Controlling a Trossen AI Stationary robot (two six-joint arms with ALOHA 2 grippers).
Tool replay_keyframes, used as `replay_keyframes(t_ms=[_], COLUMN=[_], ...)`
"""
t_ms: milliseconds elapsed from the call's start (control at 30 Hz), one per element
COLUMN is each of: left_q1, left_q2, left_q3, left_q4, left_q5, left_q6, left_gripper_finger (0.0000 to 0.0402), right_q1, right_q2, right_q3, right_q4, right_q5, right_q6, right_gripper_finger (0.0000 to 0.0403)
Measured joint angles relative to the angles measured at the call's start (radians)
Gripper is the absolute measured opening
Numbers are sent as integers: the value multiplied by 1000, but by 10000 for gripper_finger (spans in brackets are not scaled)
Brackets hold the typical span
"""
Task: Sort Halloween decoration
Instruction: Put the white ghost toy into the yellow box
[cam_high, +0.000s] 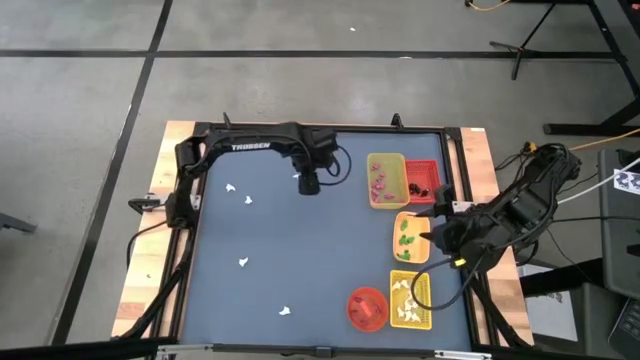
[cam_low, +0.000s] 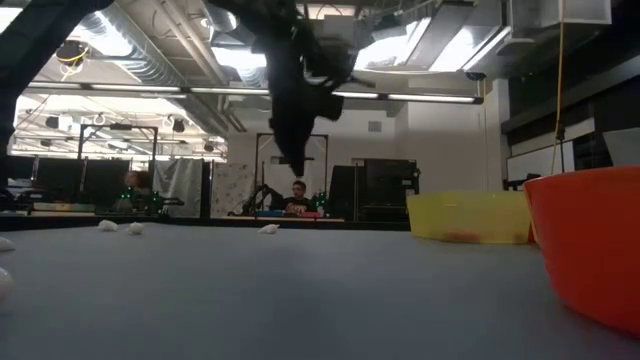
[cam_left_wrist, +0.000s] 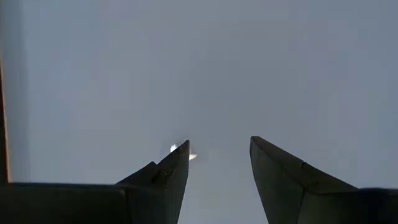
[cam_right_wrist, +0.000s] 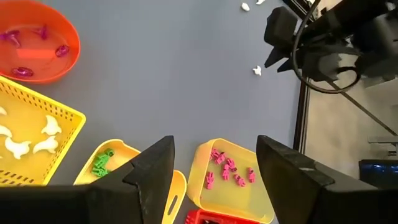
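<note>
Blue surface (cam_high: 300, 250): sorting mostly done, trays (cam_high: 385, 180) filled; several white ghosts (cam_high: 243, 262) remain loose. Left tool (cam_high: 308, 186) hovers spread, empty; right tool (cam_high: 428, 237) waits spread above the trays.

My top camera looks straight down on the whole bench (cam_high: 300, 250). My low one sits at bench height, facing level into the room behind. The left wrist camera points down close at bare bench past its hand (cam_left_wrist: 217, 162). The right wrist camera looks from higher up; it shares the orange bowl (cam_right_wrist: 37, 43) and yellow trays (cam_right_wrist: 233, 174) with the top view.
</note>
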Motion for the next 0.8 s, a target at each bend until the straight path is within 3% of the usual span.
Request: replay_keyframes(t_ms=[233, 800], left_q1=[57, 72], left_q2=[-1, 0], left_q3=[-113, -304], left_q4=[50, 270], left_q5=[0, -9], left_q6=[104, 216], left_gripper_finger=[155, 155], right_q1=[0, 0], right_q2=[-81, -434], right_q3=[-77, -729], right_q4=[88, 723], right_q5=[9, 20], right_q6=[51, 50], right_gripper_finger=[225, 225])
